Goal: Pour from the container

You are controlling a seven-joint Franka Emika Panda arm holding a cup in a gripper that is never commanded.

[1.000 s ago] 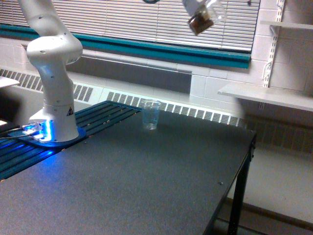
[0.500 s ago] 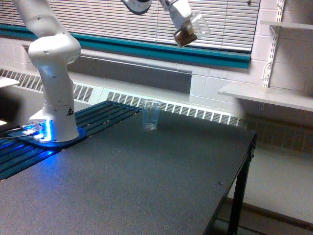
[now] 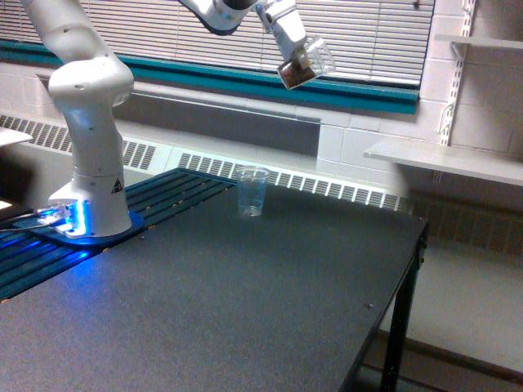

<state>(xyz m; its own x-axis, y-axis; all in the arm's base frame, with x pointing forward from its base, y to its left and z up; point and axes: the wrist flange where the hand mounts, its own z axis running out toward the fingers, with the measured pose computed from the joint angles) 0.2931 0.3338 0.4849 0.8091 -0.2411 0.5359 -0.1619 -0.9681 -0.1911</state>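
Observation:
High in the exterior view, my white gripper (image 3: 296, 57) is shut on the container (image 3: 306, 64), a small clear plastic cup tilted to one side with brown stuff in its lower end. It hangs in front of the window blinds, well above the table and to the right of a taller, tapered clear tumbler (image 3: 252, 191). That tumbler stands upright on the dark table (image 3: 245, 302) near its far edge.
The arm's white base (image 3: 91, 122) rises at the exterior view's left over a blue light. A slatted dark panel (image 3: 163, 196) lies beside it. A white shelf (image 3: 441, 159) juts from the wall at the right, past the table's right edge (image 3: 400, 286).
The gripper and the cup have moved down and toward the exterior view's left, closer to a spot above the tumbler. The tumbler has stayed put.

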